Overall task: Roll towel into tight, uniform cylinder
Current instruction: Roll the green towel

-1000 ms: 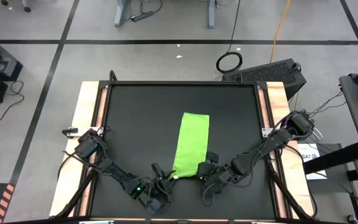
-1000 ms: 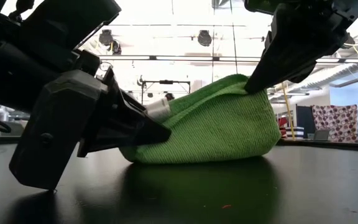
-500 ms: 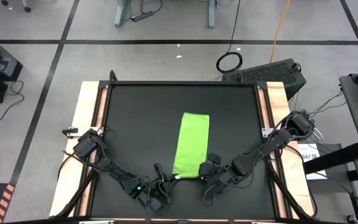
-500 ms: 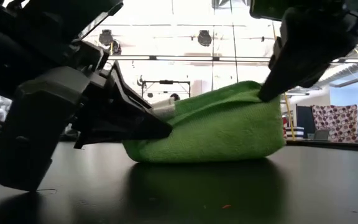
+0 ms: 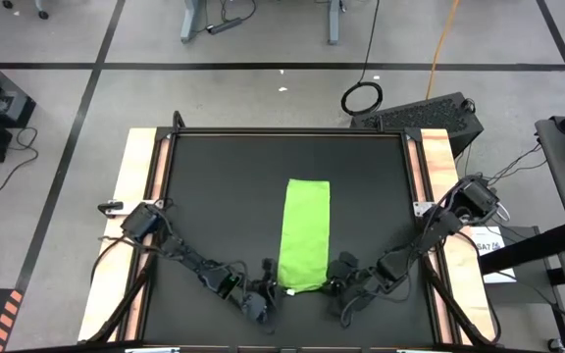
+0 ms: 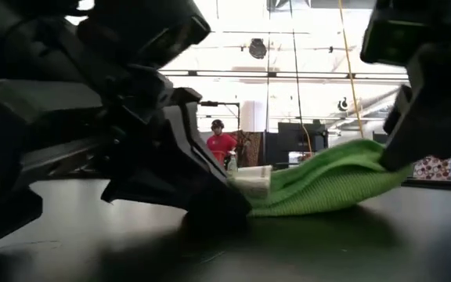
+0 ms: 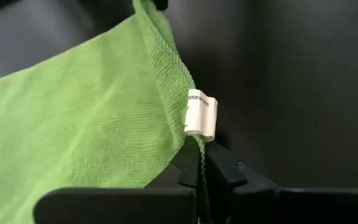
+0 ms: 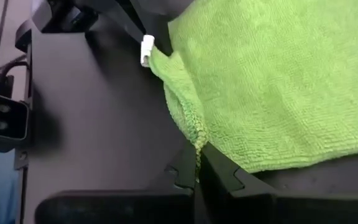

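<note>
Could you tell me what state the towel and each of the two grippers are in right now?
Towel: folded into a long narrow strip, flat on the table, not rolled; near corners pinched.
Left gripper: shut on the towel's near corner by the white tag.
Right gripper: shut on the towel's other near corner.

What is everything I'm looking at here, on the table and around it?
towel: one, lime green, a long folded strip on the middle of the table, near end pinched at both corners
tag: one, white, on the towel's edge by the left fingers
table: one, black top, pale wood side rails
person: one, red top, far back in the room
left gripper: one, dark, fingers shut on the towel's near left corner
right gripper: one, dark, fingers shut on the near right corner
</note>
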Controlling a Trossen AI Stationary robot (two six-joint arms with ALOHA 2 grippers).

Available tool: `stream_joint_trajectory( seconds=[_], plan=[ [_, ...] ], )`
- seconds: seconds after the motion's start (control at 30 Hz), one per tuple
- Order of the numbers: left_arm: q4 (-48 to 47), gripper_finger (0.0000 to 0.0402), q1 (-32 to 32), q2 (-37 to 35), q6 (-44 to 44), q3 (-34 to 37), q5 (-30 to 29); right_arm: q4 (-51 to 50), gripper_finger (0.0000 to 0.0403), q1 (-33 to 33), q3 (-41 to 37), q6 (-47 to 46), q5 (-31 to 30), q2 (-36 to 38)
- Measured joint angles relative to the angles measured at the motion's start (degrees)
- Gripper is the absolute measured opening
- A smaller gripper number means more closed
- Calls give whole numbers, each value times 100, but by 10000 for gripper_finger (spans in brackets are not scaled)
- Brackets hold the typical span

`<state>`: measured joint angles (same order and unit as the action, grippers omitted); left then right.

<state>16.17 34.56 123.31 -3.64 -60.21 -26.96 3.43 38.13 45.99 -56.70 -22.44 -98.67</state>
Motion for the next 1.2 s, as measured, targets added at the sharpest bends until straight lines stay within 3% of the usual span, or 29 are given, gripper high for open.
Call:
stream_joint_trajectory(
  seconds=[0.17, 0.33, 0.5, 0.77, 0.93, 1.2],
  plan=[
    [-60, 8, -243, -123, 34, 10, 594, 282, 0, 102, -253, -125, 48, 0],
    [-299, 8, -454, -380, -126, 15, 1255, 350, 0, 197, -345, -83, 495, -2],
    [-308, 8, -755, -462, -670, 20, 2147, 572, 12, 207, -358, 478, 758, -2],
    [-266, 7, -1218, -462, -1627, 20, 3643, 785, 122, 391, -368, 1992, 778, -2],
    [-249, 7, -1391, -457, -2015, 18, 4368, 727, 180, 694, -368, 2714, 224, -2],
    [-82, 8, -1483, -460, -2201, 24, 4724, 494, 182, 1039, -368, 3717, -758, -2]
  ],
)
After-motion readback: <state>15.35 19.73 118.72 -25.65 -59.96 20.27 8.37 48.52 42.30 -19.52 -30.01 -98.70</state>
